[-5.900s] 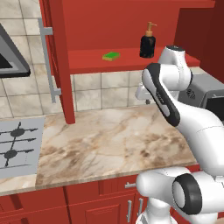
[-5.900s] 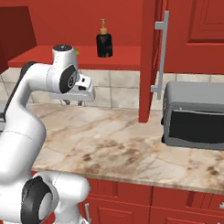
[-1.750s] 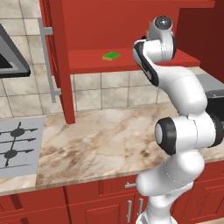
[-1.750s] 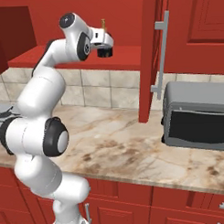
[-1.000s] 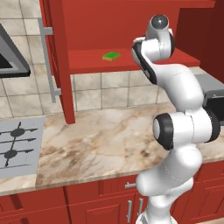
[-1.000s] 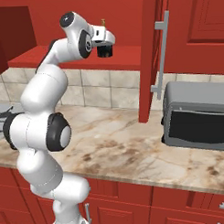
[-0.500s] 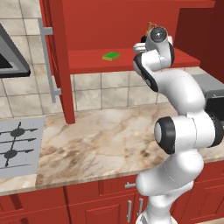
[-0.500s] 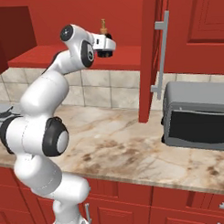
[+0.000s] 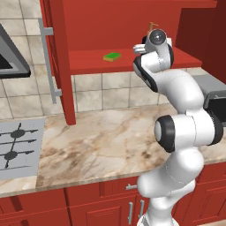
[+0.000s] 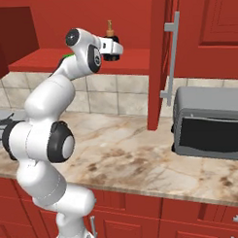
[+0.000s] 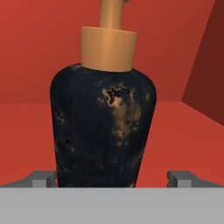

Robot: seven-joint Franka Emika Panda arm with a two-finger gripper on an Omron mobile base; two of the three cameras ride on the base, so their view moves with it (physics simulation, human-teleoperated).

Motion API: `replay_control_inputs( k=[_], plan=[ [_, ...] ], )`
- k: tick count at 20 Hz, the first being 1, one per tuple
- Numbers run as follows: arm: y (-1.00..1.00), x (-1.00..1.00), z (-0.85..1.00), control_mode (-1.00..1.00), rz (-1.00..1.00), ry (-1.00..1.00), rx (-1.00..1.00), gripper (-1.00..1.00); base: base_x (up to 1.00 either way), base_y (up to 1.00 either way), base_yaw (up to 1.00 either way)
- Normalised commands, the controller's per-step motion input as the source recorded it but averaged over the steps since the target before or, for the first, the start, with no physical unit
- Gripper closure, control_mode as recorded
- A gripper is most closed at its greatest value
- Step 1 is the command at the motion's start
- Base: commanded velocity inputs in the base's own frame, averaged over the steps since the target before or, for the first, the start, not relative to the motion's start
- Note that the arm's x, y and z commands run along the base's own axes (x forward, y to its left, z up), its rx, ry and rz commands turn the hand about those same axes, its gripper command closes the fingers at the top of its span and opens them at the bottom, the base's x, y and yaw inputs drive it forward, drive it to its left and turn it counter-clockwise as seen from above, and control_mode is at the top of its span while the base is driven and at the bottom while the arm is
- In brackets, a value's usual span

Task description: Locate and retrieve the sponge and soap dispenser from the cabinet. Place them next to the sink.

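The black soap dispenser (image 11: 103, 131) with its tan pump top (image 10: 108, 28) stands on the red shelf of the cabinet (image 9: 88, 62). My gripper (image 11: 112, 178) is at shelf height with the bottle's base between its fingertips (image 11: 41, 178). It is open, and a gap shows on the right side of the bottle. In the right base view the gripper (image 10: 113, 48) covers the bottle's body. The green sponge (image 9: 112, 56) lies flat on the same shelf, to the left of the bottle, apart from the hand (image 9: 152, 37). The sink is out of view.
The open cabinet door (image 10: 160, 61) with its grey bar handle (image 10: 170, 56) hangs right of the shelf. A second door (image 9: 55, 62) stands at the left. A grey toaster oven (image 10: 208, 122) sits on the marble counter (image 9: 101, 141), and a stove (image 9: 17, 145) lies far left.
The arm rose from below the shelf to shelf height and pushed the hand forward to the soap dispenser. In the last half second it has barely moved.
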Motion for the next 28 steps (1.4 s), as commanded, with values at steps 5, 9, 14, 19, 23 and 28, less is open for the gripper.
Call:
replay_control_inputs(
  k=[5,9,14,19,23,28],
  plan=[
    [0.0,0.08,-0.08,-1.0,0.0,-0.02,0.03,-1.0,0.0,0.0,0.0],
    [0.0,0.29,-0.08,-1.0,0.0,-0.02,0.04,-1.0,0.0,0.0,0.0],
    [-0.02,0.3,-0.01,-1.0,0.0,-0.01,0.01,-1.0,0.0,0.0,0.0],
    [0.0,0.24,-0.01,-1.0,0.0,-0.01,0.0,-1.0,0.0,0.0,0.0],
    [0.0,0.06,-0.01,-1.0,0.0,0.0,0.0,1.0,0.0,0.0,0.0],
    [0.0,0.02,0.0,-1.0,0.0,0.0,0.0,1.0,0.0,0.0,0.0]
  ],
)
